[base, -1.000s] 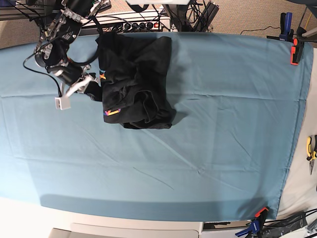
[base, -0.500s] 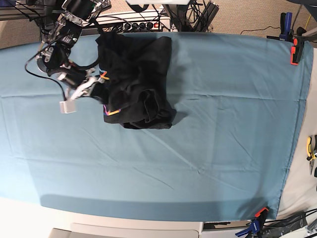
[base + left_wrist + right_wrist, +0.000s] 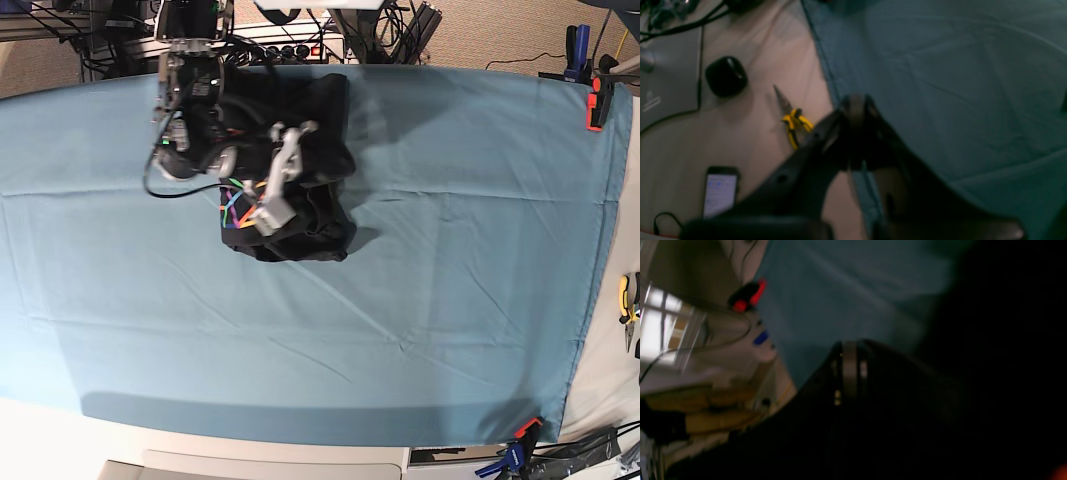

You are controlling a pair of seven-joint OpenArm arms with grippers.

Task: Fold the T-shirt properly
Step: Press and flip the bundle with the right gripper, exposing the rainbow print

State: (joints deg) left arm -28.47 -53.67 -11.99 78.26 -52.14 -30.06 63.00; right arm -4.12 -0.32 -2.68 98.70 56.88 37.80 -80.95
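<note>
Teal table cloth (image 3: 420, 300) covers most of the bench, clamped at its corners, light creases running through it; cables and gear sit beyond its far edge. I use the cloth as my landmark.

Near edge of the cloth: bare, nothing on it. Off the cloth's side edge, seen from the left wrist cam: yellow-handled pliers (image 3: 794, 125), a phone (image 3: 720, 190) w/ lit screen and a small black pod (image 3: 726, 76) on the pale bench top. Left gripper (image 3: 856, 106) hangs over that cloth edge, tips together, nothing in them.

Far side of the cloth, toward the corner: the T-shirt (image 3: 300, 225), a bunched black heap, soft and matte, lots of folds and overlaps, no clean outline. Rainbow line graphic (image 3: 235, 200) peeks out at the heap's edge. Right gripper (image 3: 278, 185) is over the heap, arm reaching in from beyond the cloth's far edge. Right wrist cam is blurred and mostly black fabric; jaws read as closed, but I can't tell whether any fabric is pinched.

Progress, my read: early. Shirt isn't spread flat, sleeves and hem not identifiable, no neat fold made. Left to do: open it out, flatten, then fold sleeves and body.
</note>
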